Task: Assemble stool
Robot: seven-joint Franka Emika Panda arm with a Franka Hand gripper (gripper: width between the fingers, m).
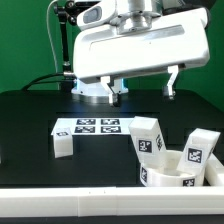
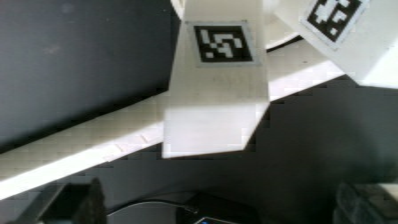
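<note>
Closest to the exterior camera is the long white edge rail (image 1: pixel 90 205), running in front of the seat disc (image 1: pixel 165 181). That ring-shaped seat is the stool's main part, and it sits flat on the black table (image 1: pixel 30 115).

One leg block (image 1: pixel 148 138) stands tilted inside the seat on the exterior view's left side. A second leg block (image 1: pixel 198 148) leans right up against the seat's rim on the exterior view's right. A third leg block (image 1: pixel 62 143) sits well apart from the seat, off to the exterior view's left. The marker board (image 1: pixel 85 127) lies farther back than the seat, also to that side.

The gripper (image 1: pixel 143 87) hangs up in the air behind the seat, well clear of it. Its jaws are spread wide with nothing between them.

The wrist view has both dark fingers (image 2: pixel 71 203) at the edge of the frame, again apart. A long tagged block (image 2: pixel 214 100) crosses over the rail there, but honestly I can't tell which leg it is. Another tagged bit (image 2: pixel 338 15) peeks in at the corner.
</note>
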